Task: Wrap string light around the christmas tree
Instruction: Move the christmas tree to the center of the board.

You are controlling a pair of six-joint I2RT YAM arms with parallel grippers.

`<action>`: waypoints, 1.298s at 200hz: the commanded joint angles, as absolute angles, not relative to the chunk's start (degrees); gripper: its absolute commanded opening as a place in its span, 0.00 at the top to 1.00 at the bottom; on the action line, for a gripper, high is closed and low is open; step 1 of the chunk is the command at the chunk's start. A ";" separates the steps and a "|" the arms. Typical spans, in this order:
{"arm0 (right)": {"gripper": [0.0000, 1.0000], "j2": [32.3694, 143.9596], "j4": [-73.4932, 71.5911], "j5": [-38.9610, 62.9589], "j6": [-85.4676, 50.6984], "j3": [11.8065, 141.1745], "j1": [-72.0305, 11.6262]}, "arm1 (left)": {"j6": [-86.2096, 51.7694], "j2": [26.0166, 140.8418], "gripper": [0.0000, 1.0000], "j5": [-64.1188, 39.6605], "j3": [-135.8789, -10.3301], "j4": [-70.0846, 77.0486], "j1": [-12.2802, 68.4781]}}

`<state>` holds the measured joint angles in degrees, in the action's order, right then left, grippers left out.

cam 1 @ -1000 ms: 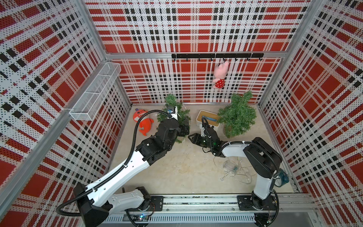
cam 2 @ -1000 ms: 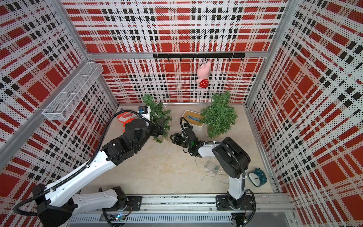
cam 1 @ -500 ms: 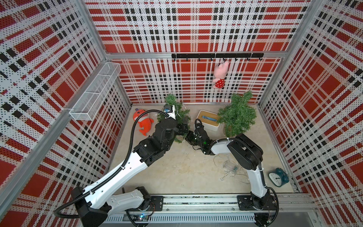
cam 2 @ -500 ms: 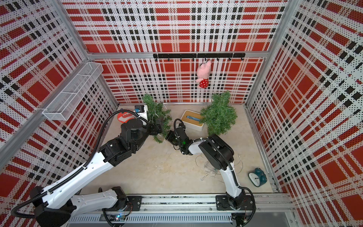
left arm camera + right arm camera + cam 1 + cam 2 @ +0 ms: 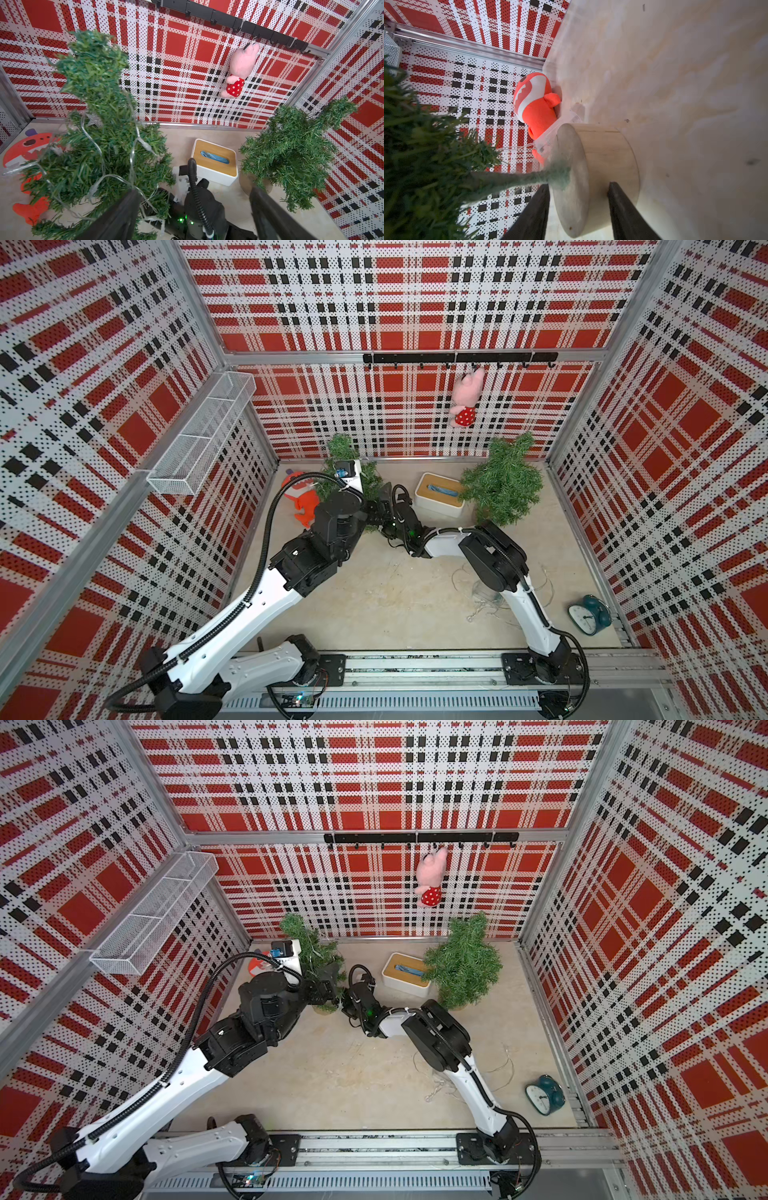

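From high above the arms' base rail (image 5: 415, 668), we had both top views look steeply down toward the back wall (image 5: 395, 302), sharing nearly the whole counter (image 5: 374, 605). We had the left wrist camera close to the left tree (image 5: 99, 135), facing that wall; it shared the tissue box (image 5: 216, 160) with the top views. The right wrist camera sat low, very near that tree's wooden base (image 5: 602, 166), facing the orange plush (image 5: 535, 108).

Your robot's two arms have white shells with black joints: left arm (image 5: 257, 605), right arm (image 5: 442, 545). A ribbed black hose (image 5: 265, 543) follows the left one, a green light (image 5: 368, 1012) glows on the right, and the left gripper (image 5: 194, 192) has flat black fingers (image 5: 124, 214).
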<state>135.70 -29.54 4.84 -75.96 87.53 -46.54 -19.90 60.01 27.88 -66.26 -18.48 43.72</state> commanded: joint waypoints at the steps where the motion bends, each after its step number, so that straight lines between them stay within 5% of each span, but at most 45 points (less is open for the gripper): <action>1: 0.51 139.34 -27.23 4.49 -76.70 93.06 -48.45 | -19.26 58.74 0.13 27.79 -67.15 -18.18 43.42; 67: 0.49 141.76 -25.98 4.79 -75.13 99.24 -49.66 | -19.60 58.94 0.14 27.20 -67.92 -19.64 43.55; 134: 0.35 118.73 -30.44 4.57 -63.94 69.64 -46.08 | -19.25 67.32 0.15 25.66 -71.10 -16.29 48.41; 160: 0.40 108.27 -26.23 6.95 -55.83 61.25 -45.77 | -19.20 71.26 0.15 23.81 -70.91 -12.41 48.27; 197: 0.49 86.52 -4.05 -2.96 -42.37 51.83 -45.79 | -23.27 74.02 0.16 13.25 -67.50 -5.12 40.72; 259: 0.26 65.12 41.45 -19.80 -29.20 68.38 -39.73 | -23.72 83.67 0.14 14.84 -64.42 4.04 48.56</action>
